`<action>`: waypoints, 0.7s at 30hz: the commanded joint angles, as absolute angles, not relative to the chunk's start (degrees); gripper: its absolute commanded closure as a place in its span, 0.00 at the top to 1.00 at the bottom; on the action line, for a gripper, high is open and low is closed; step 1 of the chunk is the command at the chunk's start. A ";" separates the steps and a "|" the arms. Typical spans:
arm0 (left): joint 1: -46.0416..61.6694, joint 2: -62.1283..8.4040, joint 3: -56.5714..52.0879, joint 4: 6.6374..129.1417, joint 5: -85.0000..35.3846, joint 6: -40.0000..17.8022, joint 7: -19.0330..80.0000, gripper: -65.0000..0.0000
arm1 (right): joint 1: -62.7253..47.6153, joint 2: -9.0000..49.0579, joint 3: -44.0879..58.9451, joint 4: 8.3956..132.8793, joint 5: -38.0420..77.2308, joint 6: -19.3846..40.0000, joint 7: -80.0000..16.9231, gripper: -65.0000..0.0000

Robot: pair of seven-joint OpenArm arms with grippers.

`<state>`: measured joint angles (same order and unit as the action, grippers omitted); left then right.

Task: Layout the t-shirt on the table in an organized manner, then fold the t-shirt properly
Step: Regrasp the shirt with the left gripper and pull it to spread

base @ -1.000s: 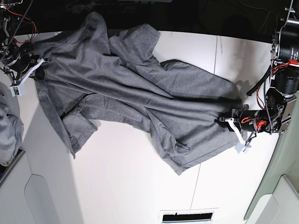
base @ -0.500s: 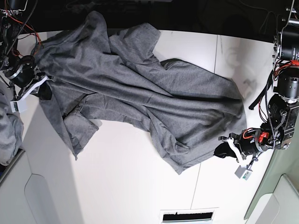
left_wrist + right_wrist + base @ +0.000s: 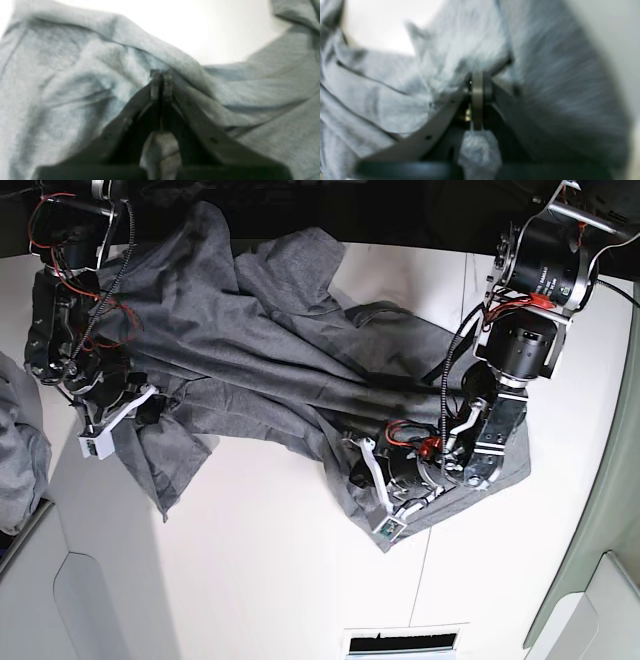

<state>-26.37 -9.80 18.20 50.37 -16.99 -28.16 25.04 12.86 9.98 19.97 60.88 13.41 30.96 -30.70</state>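
Observation:
The heather-grey t-shirt (image 3: 270, 350) lies crumpled across the far half of the white table (image 3: 260, 570). My left gripper (image 3: 366, 471), on the right of the base view, is shut and empty above the shirt's near middle fold. In the left wrist view the fingertips (image 3: 161, 82) are over grey fabric (image 3: 75, 82). My right gripper (image 3: 150, 404), at the left, is shut and empty over the shirt's near left part. The blurred right wrist view shows its closed tips (image 3: 477, 85) with cloth (image 3: 382, 100) beneath them.
A paler bluish-grey cloth bundle (image 3: 18, 450) lies at the table's left edge. A dark vent slot (image 3: 400, 643) sits at the near edge. A thin seam line (image 3: 464, 292) crosses the table on the right. Cables hang along both arms.
My left gripper has swept from the far right toward the centre, leaving the shirt's right edge where it was. My right gripper has moved down and inward.

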 commanded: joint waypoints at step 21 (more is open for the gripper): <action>-27.44 -22.61 22.15 40.93 -10.63 -13.67 21.89 0.01 | 15.51 22.00 20.14 56.69 11.16 29.12 -27.83 0.00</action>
<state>-26.68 -22.24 22.17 40.86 -10.96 -13.74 19.92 14.26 20.97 19.90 55.96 10.61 29.15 -28.77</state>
